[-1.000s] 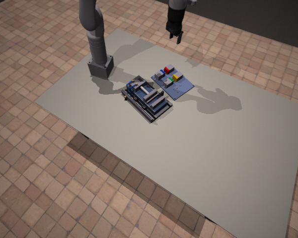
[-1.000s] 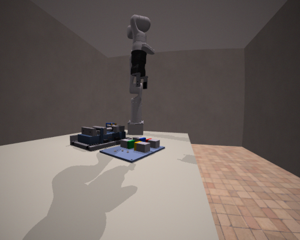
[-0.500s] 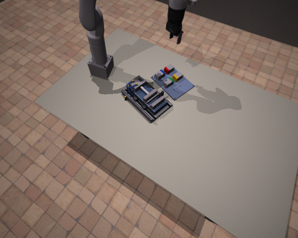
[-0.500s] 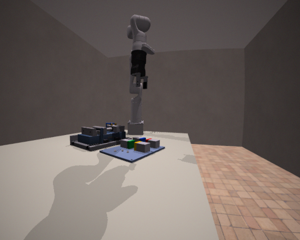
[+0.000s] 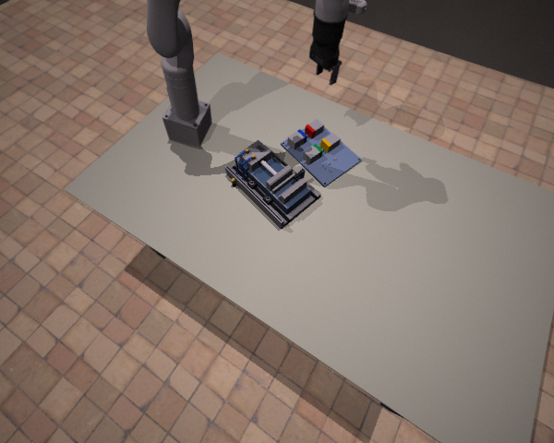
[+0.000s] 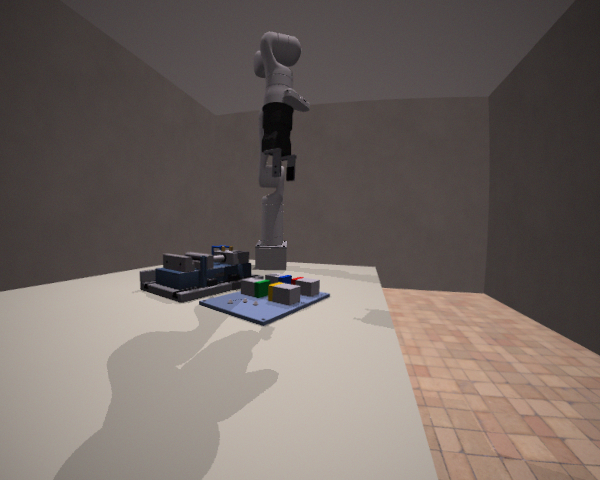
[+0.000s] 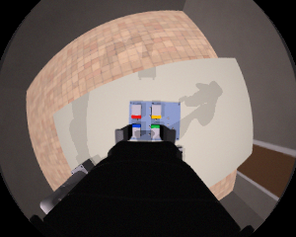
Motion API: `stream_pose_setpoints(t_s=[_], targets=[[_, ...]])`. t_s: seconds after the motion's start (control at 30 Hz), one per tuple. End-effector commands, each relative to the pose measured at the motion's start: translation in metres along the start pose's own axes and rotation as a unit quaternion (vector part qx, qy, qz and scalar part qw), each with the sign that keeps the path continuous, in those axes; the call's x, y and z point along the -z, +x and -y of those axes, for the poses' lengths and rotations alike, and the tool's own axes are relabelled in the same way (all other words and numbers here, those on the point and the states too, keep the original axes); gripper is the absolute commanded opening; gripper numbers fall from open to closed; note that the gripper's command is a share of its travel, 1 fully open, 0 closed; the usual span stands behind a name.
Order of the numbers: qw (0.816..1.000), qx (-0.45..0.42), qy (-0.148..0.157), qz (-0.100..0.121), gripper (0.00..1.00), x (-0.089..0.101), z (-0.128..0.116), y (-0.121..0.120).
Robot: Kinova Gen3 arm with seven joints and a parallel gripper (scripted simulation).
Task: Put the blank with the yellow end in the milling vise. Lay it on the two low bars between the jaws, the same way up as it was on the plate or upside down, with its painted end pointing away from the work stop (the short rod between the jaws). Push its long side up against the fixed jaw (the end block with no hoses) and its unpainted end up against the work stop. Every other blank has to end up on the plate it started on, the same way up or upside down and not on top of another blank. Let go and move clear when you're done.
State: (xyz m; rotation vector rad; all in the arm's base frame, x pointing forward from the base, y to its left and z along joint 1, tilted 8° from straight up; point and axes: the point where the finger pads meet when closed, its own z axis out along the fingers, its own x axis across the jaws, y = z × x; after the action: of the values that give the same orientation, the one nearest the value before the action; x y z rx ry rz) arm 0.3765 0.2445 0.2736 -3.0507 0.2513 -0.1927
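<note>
— Why did the four blocks sit apart on the blue plate (image 5: 340, 167)?

— Likely so the claw (image 5: 329, 75) could reach around each one; it hung fully open, holding nothing.

— And the block with the yellow end (image 5: 330, 141)?

— On the plate beside the vise (image 5: 273, 185), far below the claw, almost straight under it.

Pale grey table top (image 5: 343, 267) over a floor of reddish-brown square pavers (image 5: 77, 362); plain dark grey walls (image 6: 83, 170) and ceiling (image 6: 341, 46) enclosing the room.
</note>
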Motion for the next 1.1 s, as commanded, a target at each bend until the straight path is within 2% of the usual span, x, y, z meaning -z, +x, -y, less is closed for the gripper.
stream_pose_setpoints(t_s=[0.0,0.27,0.37,0.83,0.93,1.07], targets=[[1.000,-0.004,-0.001,0.000,1.00,-0.013,0.002,0.003],[1.000,-0.008,0.001,-0.002,1.00,-0.038,0.008,0.009],[1.000,-0.004,0.004,-0.002,1.00,-0.034,0.009,0.009],[1.000,-0.008,0.001,-0.002,1.00,-0.078,0.019,0.020],[1.000,-0.005,0.004,-0.003,1.00,-0.073,0.020,0.019],[1.000,-0.006,0.003,-0.003,1.00,-0.086,0.023,0.022]])
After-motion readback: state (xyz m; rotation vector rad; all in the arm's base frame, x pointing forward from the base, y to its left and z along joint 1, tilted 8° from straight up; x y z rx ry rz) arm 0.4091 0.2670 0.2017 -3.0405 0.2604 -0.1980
